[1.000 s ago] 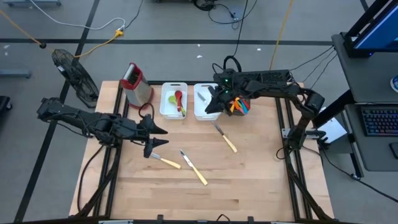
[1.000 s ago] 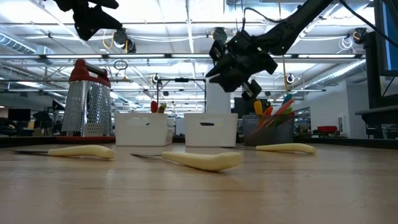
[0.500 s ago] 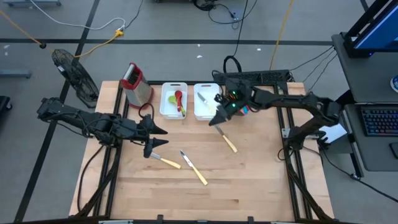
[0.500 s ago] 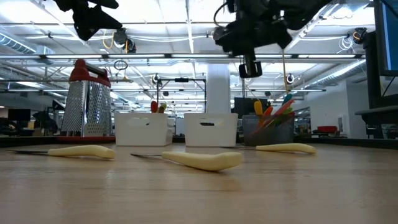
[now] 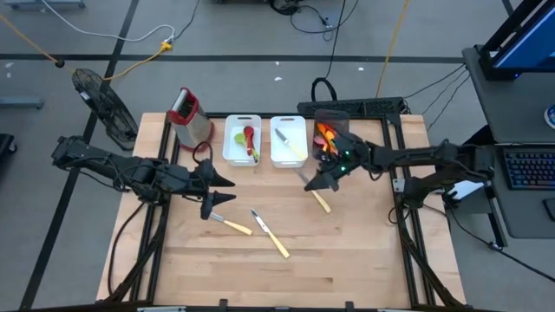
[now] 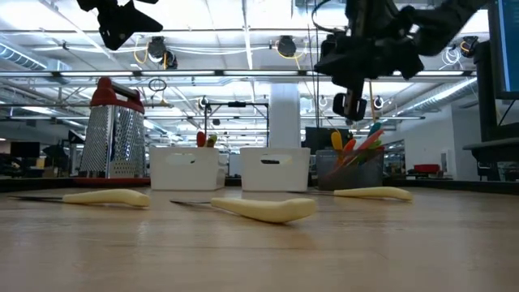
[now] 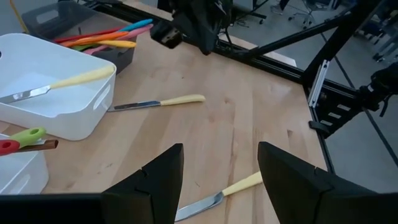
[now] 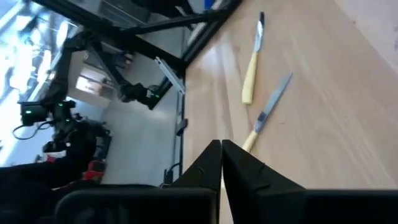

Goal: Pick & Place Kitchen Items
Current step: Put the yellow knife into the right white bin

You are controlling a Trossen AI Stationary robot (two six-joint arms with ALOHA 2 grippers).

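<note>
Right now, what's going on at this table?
Two robot arms are sorting kitchen utensils into bins. The right gripper is shut and empty, hovering above a yellow-handled knife on the table near the dark bin of colourful utensils. The left gripper waits open over the table's left side, close to two more yellow-handled knives. One white bin holds green and red utensils; the other white bin holds a knife. A box grater stands at the back.
</note>
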